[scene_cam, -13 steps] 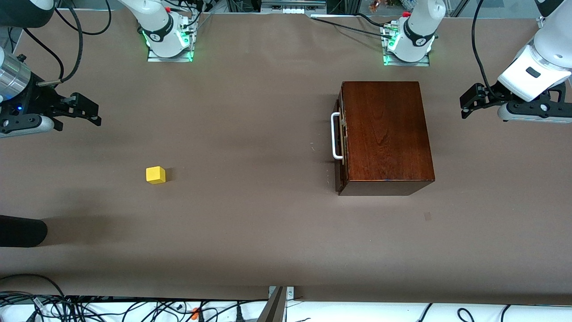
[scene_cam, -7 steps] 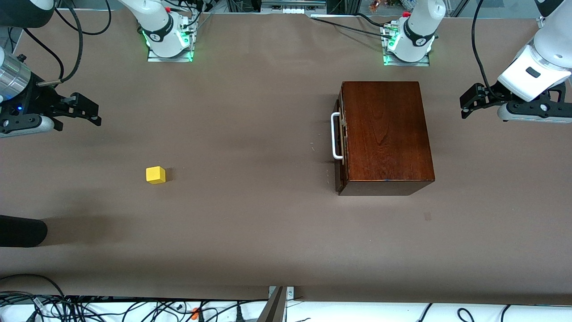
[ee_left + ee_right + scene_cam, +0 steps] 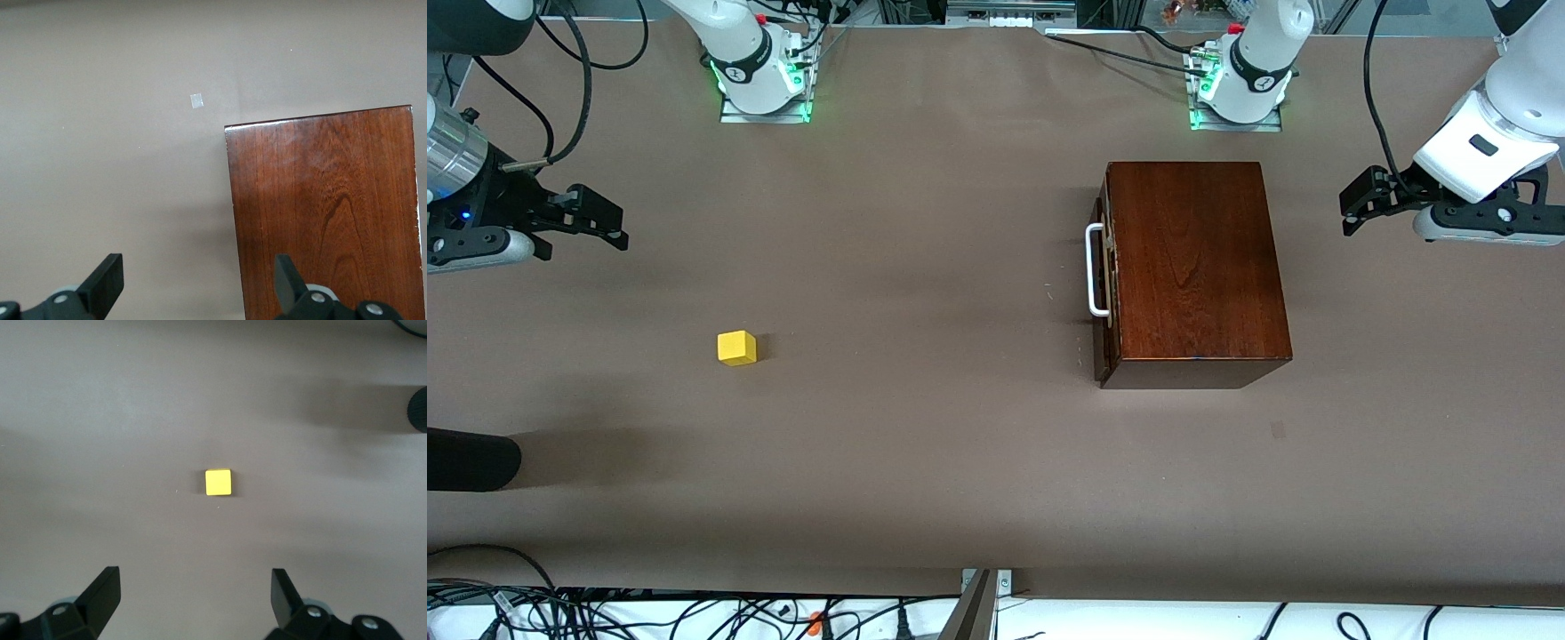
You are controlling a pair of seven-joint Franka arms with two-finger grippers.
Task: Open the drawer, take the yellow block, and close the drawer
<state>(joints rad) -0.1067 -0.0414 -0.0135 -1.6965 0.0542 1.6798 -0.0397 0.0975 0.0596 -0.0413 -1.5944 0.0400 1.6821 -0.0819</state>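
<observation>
Front view: your left claw (image 3: 1352, 203) hangs wide, empty, beside the shut drawer (image 3: 1100, 293); its handle (image 3: 1092, 269) faces the right claw (image 3: 609, 222), also wide.

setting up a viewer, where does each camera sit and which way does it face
Front: high across the table, facing both bases; shows both arms, box, drawer shut, block.
Left wrist: on the left arm, looking down at the box; open left gripper shows.
Right wrist: on the right arm, looking down at the block; open right gripper shows.
Shared: front and left wrist, the box; front and right wrist, the block.
</observation>
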